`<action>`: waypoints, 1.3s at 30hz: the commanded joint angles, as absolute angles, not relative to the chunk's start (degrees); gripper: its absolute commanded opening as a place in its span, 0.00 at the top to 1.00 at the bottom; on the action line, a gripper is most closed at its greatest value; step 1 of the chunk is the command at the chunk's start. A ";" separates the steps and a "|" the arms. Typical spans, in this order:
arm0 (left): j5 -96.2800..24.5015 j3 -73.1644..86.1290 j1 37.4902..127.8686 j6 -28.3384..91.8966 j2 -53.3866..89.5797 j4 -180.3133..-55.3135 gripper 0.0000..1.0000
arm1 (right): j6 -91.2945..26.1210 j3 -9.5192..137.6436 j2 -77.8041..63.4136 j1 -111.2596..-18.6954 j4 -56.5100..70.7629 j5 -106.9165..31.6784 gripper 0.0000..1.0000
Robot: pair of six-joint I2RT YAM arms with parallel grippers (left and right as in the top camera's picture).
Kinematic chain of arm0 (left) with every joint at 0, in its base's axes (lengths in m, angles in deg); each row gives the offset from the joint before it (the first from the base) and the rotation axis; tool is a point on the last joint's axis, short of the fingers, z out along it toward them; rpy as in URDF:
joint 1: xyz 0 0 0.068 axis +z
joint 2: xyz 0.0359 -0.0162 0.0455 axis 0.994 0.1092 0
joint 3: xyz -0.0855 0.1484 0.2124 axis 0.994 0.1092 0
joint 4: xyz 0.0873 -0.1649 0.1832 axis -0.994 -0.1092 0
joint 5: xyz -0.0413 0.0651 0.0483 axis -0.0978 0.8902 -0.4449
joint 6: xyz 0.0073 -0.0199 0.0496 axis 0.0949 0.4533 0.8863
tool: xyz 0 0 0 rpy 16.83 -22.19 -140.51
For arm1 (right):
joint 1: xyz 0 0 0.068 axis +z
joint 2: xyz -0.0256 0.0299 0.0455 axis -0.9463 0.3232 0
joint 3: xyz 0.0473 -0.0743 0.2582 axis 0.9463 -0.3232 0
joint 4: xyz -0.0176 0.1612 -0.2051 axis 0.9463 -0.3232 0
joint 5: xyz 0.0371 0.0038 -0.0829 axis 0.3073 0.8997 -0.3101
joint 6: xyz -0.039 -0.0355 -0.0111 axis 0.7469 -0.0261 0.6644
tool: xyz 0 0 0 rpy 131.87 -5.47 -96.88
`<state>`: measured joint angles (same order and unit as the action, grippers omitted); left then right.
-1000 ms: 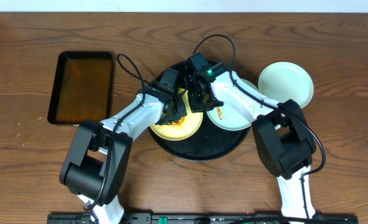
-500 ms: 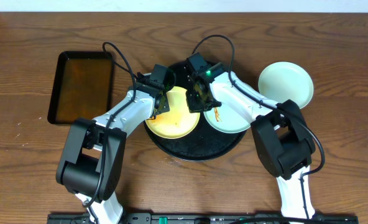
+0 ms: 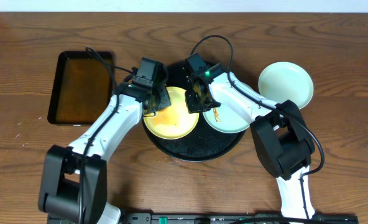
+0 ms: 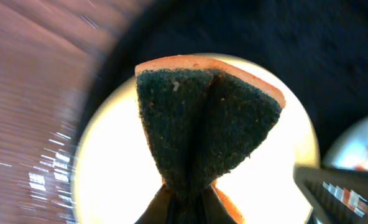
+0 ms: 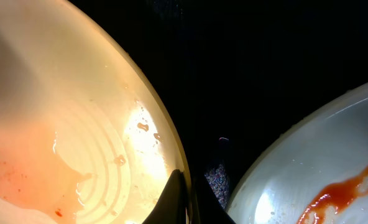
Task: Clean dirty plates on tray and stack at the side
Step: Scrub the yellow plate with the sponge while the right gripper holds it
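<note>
A pale yellow plate (image 3: 171, 118) with orange smears lies on the round black tray (image 3: 196, 149). My left gripper (image 3: 154, 102) is shut on a folded sponge (image 4: 206, 127), dark green with an orange back, held at the plate's left rim (image 4: 109, 180). My right gripper (image 3: 196, 99) is shut on the yellow plate's right rim (image 5: 171, 155). A mint-blue plate (image 3: 230, 118) with a red sauce streak (image 5: 339, 186) overlaps the tray's right side. A second mint-blue plate (image 3: 286, 84) sits on the wood tabletop at the right.
A rectangular black tray (image 3: 82, 87) of brownish liquid stands at the left on the wood-grain table (image 3: 35, 168). Cables loop above both wrists.
My left gripper has moved up and left with the sponge, from the plate's middle to its left rim. The orange smear on the plate is thinner. The right gripper has held still.
</note>
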<state>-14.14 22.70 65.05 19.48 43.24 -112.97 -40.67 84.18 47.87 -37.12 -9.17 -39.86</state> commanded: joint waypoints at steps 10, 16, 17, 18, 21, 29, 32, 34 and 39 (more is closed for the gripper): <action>-20.65 24.43 58.93 14.96 51.13 -113.80 0.92 | -40.76 82.43 49.45 -36.97 -10.06 -42.44 0.99; -12.35 24.43 59.28 14.94 51.70 -118.61 0.92 | -40.76 82.43 49.45 -36.97 -10.06 -42.42 0.99; -10.93 24.43 59.28 14.94 51.70 -119.51 0.92 | -40.76 82.43 49.45 -36.97 -10.04 -42.42 0.99; -9.73 24.43 59.28 14.96 51.70 -120.43 0.92 | -40.78 82.43 49.45 -36.97 -10.04 -42.42 0.99; -5.75 24.43 59.28 14.98 51.70 -122.33 0.92 | -40.76 82.43 49.45 -36.97 -10.02 -42.42 0.99; 16.20 23.22 59.61 15.92 51.09 -124.95 0.92 | -40.76 82.43 49.45 -36.97 -10.02 -42.42 0.99; 18.36 21.10 60.31 16.56 49.78 -124.91 0.92 | -40.76 82.43 49.45 -36.97 -9.98 -42.42 0.99; 18.32 19.42 60.92 16.53 48.36 -124.93 0.92 | -40.76 82.43 49.45 -36.97 -9.98 -42.42 0.99; 17.40 16.54 62.43 16.75 42.72 -124.91 0.92 | -40.72 82.48 49.43 -36.92 -9.50 -42.39 0.99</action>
<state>14.12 19.42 61.27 15.81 47.83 -124.73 -40.67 84.16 47.87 -37.12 -8.93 -39.84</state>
